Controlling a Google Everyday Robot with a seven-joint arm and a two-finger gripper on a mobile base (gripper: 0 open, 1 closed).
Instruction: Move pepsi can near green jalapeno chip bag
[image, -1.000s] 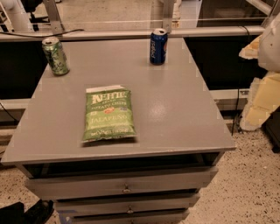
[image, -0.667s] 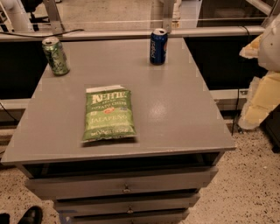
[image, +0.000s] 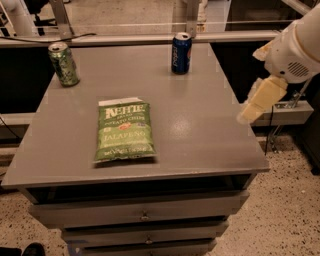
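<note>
The claw (image: 254, 106) has moved in beside the table (image: 210, 145), far from the pepsi can (image: 181, 53); it is fully open.

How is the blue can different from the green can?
The pepsi can is dark blue with white lettering; the green can is green and patterned. The pepsi can stands mid-back on the table; the green can stands at the back left corner. Both are upright. The gripper hangs beside the table's right edge.
</note>
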